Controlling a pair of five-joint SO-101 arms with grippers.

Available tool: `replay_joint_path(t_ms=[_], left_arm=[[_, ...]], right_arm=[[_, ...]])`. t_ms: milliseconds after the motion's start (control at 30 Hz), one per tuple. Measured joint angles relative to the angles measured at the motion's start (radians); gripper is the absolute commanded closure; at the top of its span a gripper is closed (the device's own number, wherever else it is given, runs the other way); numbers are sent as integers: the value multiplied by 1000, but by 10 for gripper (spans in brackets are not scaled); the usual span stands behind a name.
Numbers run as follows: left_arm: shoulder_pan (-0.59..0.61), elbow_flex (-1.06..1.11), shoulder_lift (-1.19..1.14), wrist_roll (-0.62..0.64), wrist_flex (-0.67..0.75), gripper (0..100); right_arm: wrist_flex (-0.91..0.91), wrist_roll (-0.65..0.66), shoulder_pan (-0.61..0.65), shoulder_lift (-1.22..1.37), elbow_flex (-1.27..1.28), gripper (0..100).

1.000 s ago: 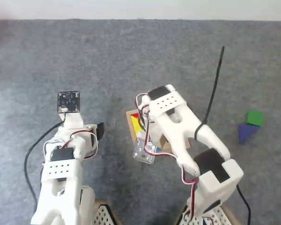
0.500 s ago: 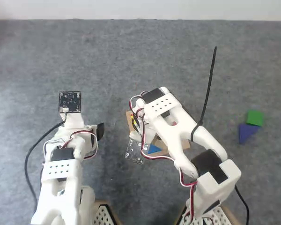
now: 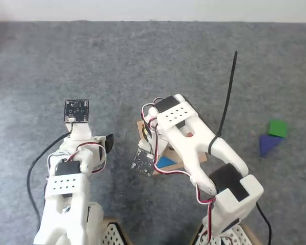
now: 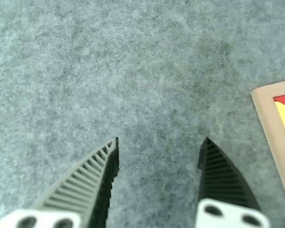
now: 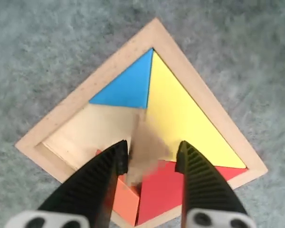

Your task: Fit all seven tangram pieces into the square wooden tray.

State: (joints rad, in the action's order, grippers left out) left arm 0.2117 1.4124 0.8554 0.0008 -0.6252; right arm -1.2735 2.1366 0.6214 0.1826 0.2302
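High view: my right arm (image 3: 188, 138) hangs over the square wooden tray (image 3: 141, 125) and covers most of it. A blue triangle (image 3: 166, 162) shows in the tray under the arm. Well off to the right arm's outer side, a green piece (image 3: 277, 127) and a dark blue piece (image 3: 268, 145) lie against each other on the grey mat (image 3: 117, 61). My left arm (image 3: 71, 173) sits beside the tray, apart from it.

Left wrist view: the left gripper (image 4: 161, 140) hovers over bare mat, its fingers spread wide with nothing between them. One corner of the tray (image 4: 266, 118) shows nearby, with red and yellow inside its rim.

Right wrist view: the right gripper (image 5: 152, 145) is directly above the tray (image 5: 61, 130), jaws apart. The blue triangle (image 5: 126, 88) sits in one corner, touching a large yellow triangle (image 5: 185, 123). A red piece (image 5: 164, 192) and an orange piece (image 5: 126, 199) lie beneath the fingers. Part of the tray floor is bare wood. A blurred tan shape (image 5: 145, 149) sits between the fingers; I cannot tell what it is.
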Motion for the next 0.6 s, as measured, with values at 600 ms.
replay_joint_path(t_ms=[600], left_arm=[[0, 0, 0, 0, 0, 731]], right_arm=[[58, -756, 41, -21, -110, 879]])
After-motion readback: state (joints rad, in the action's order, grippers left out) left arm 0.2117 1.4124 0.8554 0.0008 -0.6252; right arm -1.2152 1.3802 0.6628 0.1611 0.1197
